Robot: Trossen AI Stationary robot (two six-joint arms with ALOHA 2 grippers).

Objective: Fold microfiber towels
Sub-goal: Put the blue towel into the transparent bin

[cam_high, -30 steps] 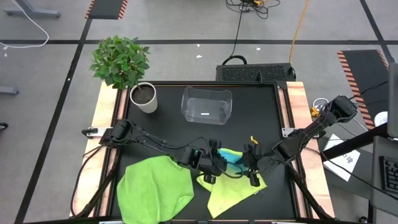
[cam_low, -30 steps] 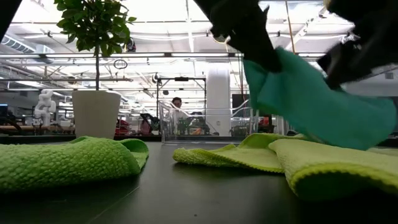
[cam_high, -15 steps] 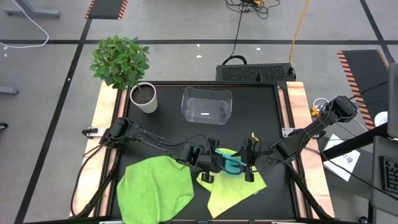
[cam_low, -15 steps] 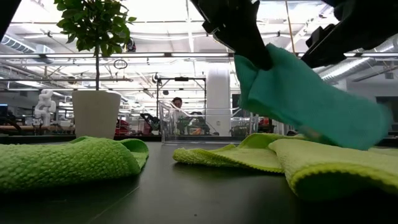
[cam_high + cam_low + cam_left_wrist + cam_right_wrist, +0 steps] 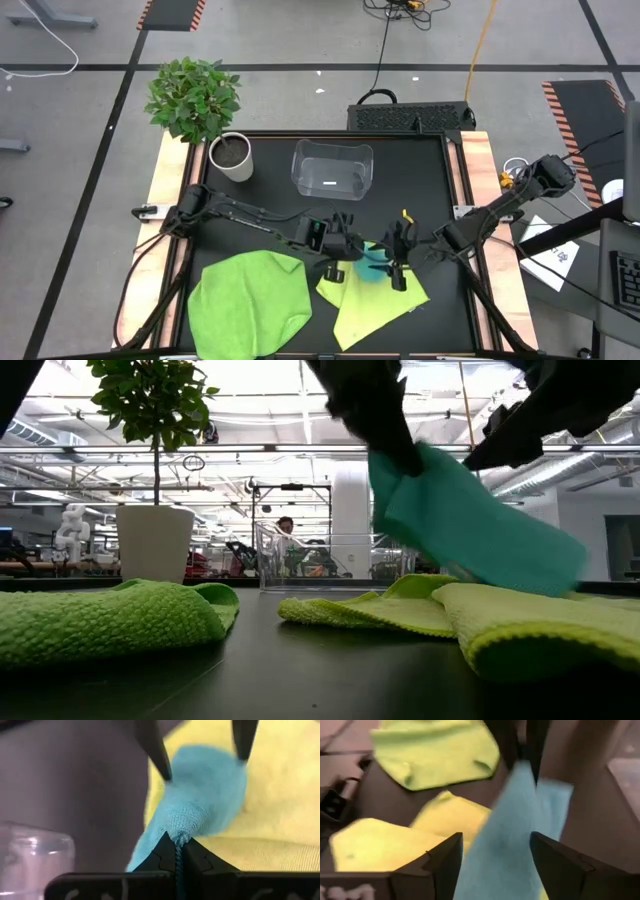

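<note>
- Turquoise towel (image 5: 372,262): hangs in air above table (image 5: 270,215) centre-front, over the pale yellow-green towel (image 5: 375,300). One corner is pinched; rest drapes down, low view shows it clear of the cloth below (image 5: 470,520).
- Left gripper (image 5: 176,851): fingers clamped tight on turquoise towel corner, fabric bunched betw. tips. No gap visible.
- Right gripper (image 5: 495,845): fingers partly open, well short of max. Turquoise towel lies in the gap betw. them in wrist view, but contact w/ either finger cannot be told.
- Pale yellow-green towel: flat on table, front right, partly folded.
- Bright green towel (image 5: 245,305): on table, front left, apart from both grippers.
- Clear bin (image 5: 332,168): rear centre of table, beside potted plant (image 5: 200,110).
</note>
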